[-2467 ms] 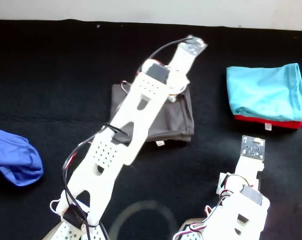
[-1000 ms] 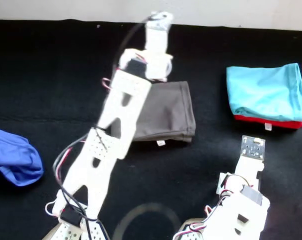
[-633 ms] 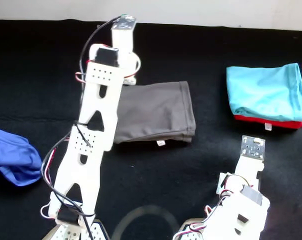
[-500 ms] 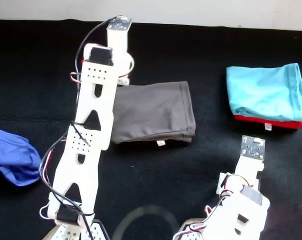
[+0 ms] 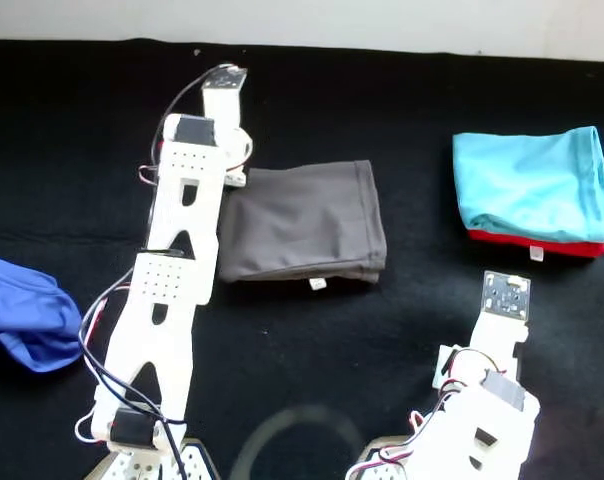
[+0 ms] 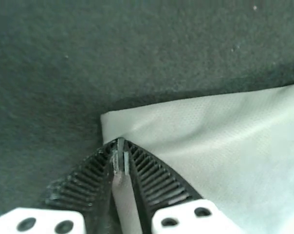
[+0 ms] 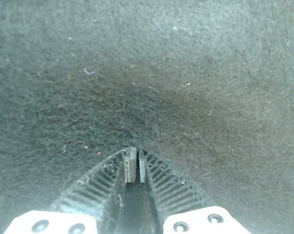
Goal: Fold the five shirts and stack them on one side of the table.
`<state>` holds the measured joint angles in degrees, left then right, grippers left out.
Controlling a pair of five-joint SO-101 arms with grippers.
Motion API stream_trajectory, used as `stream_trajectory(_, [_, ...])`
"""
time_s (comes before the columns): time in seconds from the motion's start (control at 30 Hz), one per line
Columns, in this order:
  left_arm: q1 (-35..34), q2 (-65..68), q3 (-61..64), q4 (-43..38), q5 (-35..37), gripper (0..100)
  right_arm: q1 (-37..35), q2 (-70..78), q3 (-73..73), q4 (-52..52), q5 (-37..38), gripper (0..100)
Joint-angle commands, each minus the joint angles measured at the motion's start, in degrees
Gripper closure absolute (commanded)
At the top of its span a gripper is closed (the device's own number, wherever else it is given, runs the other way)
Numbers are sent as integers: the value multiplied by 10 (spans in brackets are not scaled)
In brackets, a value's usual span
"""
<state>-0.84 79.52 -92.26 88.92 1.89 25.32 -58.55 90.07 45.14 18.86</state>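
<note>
At the left edge of the high view, the crumpled blue shirt (image 5: pixel 27 315) is cut off, so you cannot see all of it. The red shirt (image 5: pixel 537 243) shows only as a thin strip under the folded cyan shirt (image 5: pixel 532 185), at the right side of the tabletop (image 5: pixel 82 150). The left arm (image 5: pixel 177 290) lies over the left edge of the folded grey shirt (image 5: pixel 302 222) and hides its fingers from above. In the left wrist view, your left fingers (image 6: pixel 152 178) are shut and resting on the grey shirt (image 6: pixel 210 146) right at its corner, with no cloth pinched between them. The shirt lies flat in the middle of the tabletop, well apart from the stack. Your right fingers (image 7: pixel 161 183) are pressed together on nothing, over dark tabletop near the front edge. Black tabletop runs between the grey shirt and the stack, and beyond the shirt to the far edge.
</note>
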Motion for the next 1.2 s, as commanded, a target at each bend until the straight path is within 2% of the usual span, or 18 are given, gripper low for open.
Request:
stream_trajectory(0.0, [-15,-7,-31,4,-7,987,0,0,17,-13,-6,992])
stream_trajectory(0.27, [35,-94,-32,70,-6,987,0,0,17,-13,-6,992])
stream_trajectory(0.57, [77,-90,0,-72,-6,987,0,0,17,-13,-6,992])
stream_trajectory(0.97, [-7,-34,8,-76,-7,987,0,0,17,-13,-6,992])
stream_trajectory(1.17, [-20,-39,2,-67,-6,987,0,0,17,-13,-6,992])
